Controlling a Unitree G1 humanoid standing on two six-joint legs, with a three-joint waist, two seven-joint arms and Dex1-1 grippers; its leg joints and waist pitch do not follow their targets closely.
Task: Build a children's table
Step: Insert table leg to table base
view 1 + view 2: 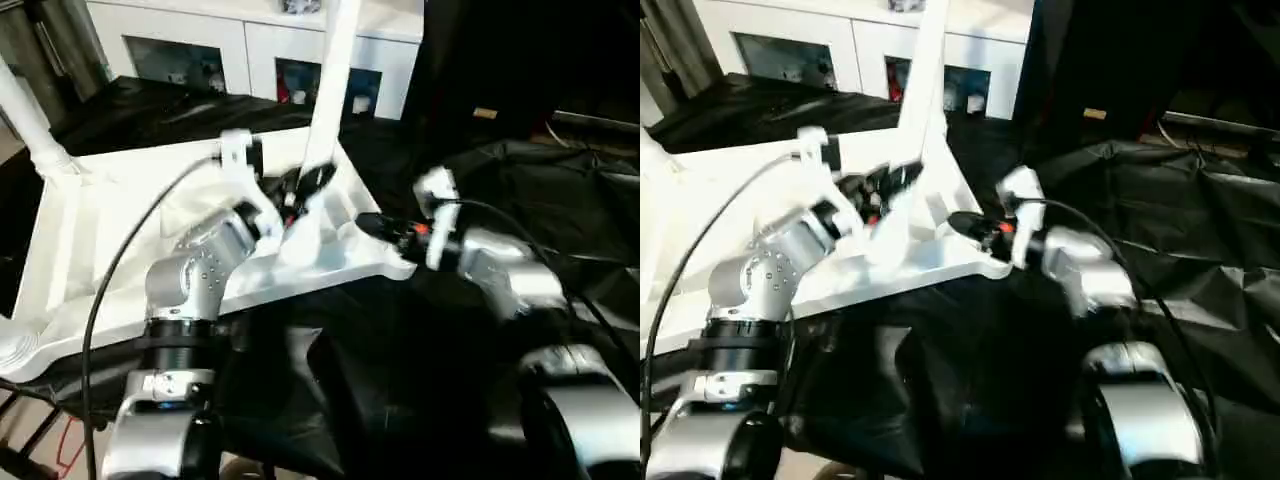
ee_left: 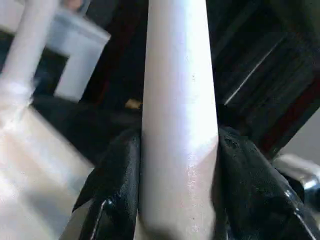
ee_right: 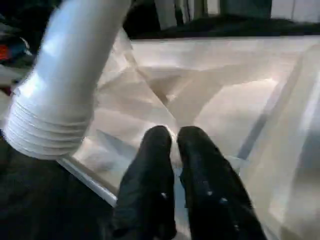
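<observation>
My left gripper [image 2: 177,200] clamps a leg [image 1: 335,90] over the upturned top's [image 1: 110,220] near corner; right gripper [image 3: 172,145], closed and empty, hovers near the rim. Tilted threads could jam.

Overall light: strong contrast; the white table top [image 1: 110,230] is blown out to near featureless white, while the black cloth [image 1: 560,200] swallows detail.
Glare: bright sheen along the held leg [image 2: 180,125] and on the silver forearms.
Shadows: soft grey shade in the ribbed underside seen from the right wrist.
Blur: the left gripper [image 1: 300,190] and right gripper [image 1: 375,225] are smeared in the head views; the cabinet [image 1: 250,50] is soft.
Focus: the threaded leg end [image 3: 55,120] is close and unsharp; the left wrist background is hazy.
</observation>
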